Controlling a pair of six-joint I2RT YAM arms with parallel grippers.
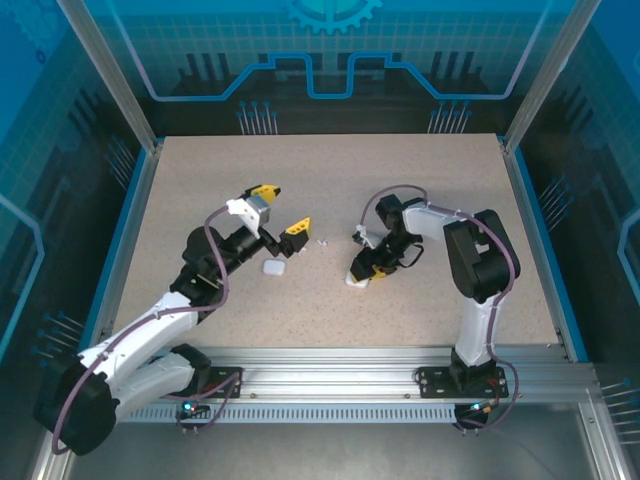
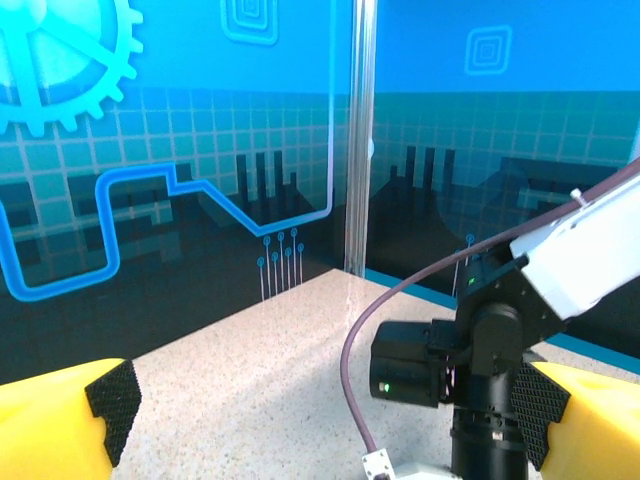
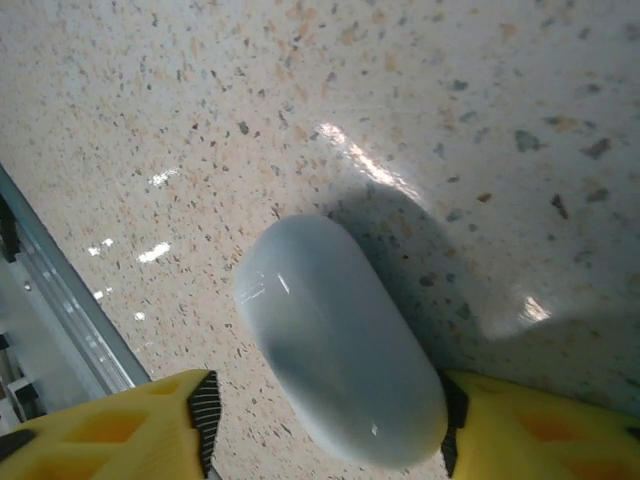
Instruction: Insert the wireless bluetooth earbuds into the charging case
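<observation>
Right wrist view: we are seeing the right gripper (image 3: 328, 408) with its yellow fingers (image 3: 110, 432) parted around a smooth, glossy white, pebble-shaped charging case (image 3: 340, 335) lying on the speckled table (image 3: 450, 90), one black textured pad (image 3: 452, 415) touching it, the other just clear. Top external view: we are finding tiny white earbuds (image 1: 320, 242) lying on the table between the arms, near a second rounded white case (image 1: 273, 268), while the left gripper (image 1: 282, 210) is hovering with its yellow fingers spread wide.
</observation>
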